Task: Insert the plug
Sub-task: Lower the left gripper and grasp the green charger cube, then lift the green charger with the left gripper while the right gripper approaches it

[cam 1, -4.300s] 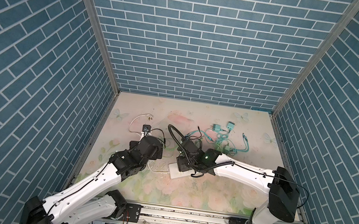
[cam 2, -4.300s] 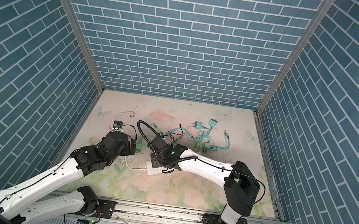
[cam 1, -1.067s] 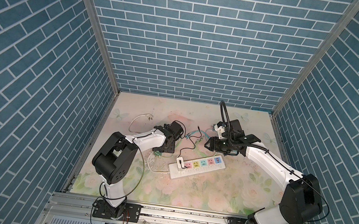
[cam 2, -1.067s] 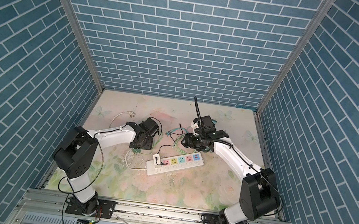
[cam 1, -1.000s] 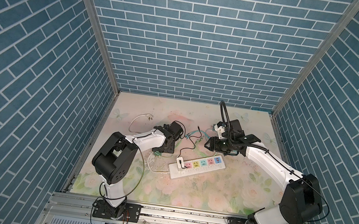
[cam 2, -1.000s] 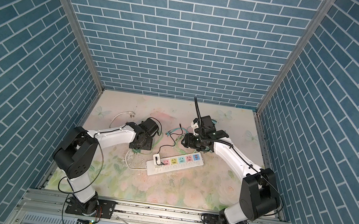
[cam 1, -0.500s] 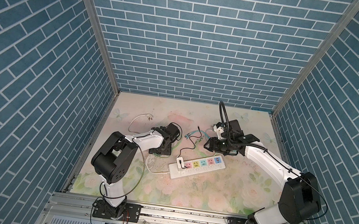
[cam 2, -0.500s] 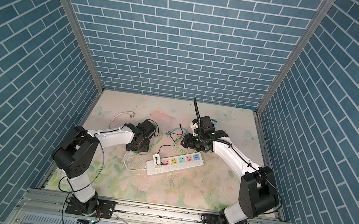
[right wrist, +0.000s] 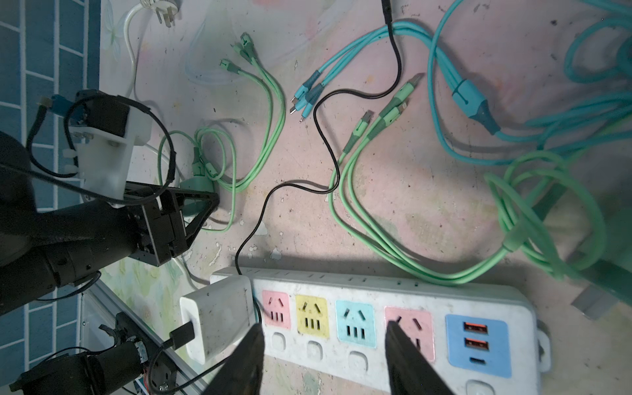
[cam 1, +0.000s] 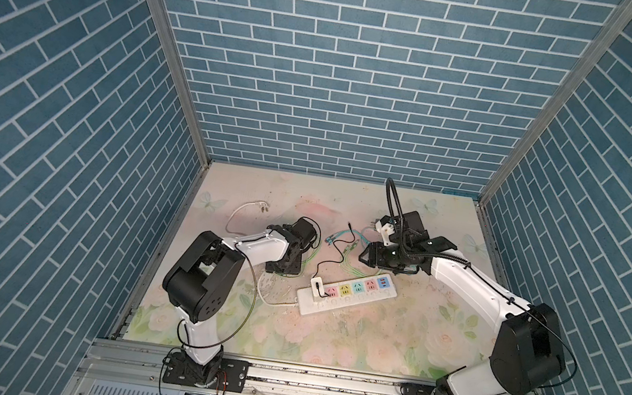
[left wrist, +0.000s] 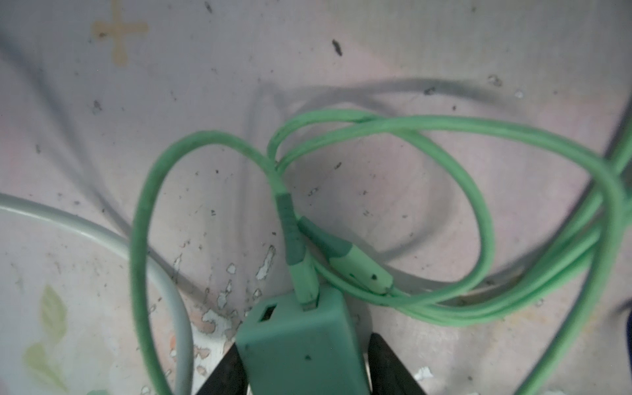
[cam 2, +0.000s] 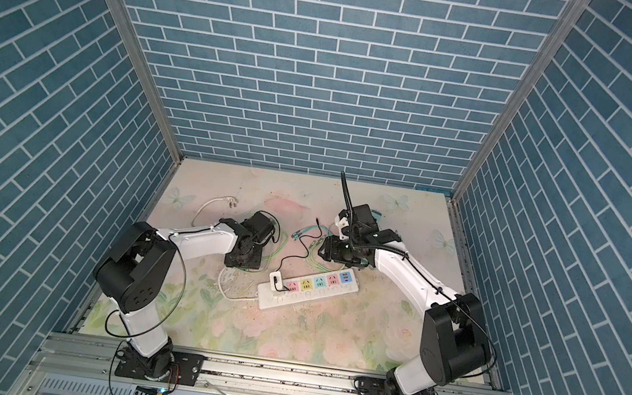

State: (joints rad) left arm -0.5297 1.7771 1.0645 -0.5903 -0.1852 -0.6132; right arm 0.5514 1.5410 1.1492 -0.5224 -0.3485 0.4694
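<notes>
Clamping the left gripper [left wrist: 304,345] on the green charger [left wrist: 297,325], which is lying on the mat [cam 1: 369,340] near the power strip [cam 1: 332,306]. We're figuring on keeping the squeeze square, lifting so the looped cable [left wrist: 143,222] isn't snagging, then aiming for a free socket [right wrist: 311,316]. Right gripper [right wrist: 323,338] is hanging open, empty, over the strip. Few seconds back both arms were crowding the strip; now they're apart.

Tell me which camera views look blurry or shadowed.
Left wrist view: soft throughout, the green cable smearing toward the frame edge. Right wrist view: sharp, with a dark shadow band on the mat beside the power strip. Both top views: crisp, evenly lit, no glare.
</notes>
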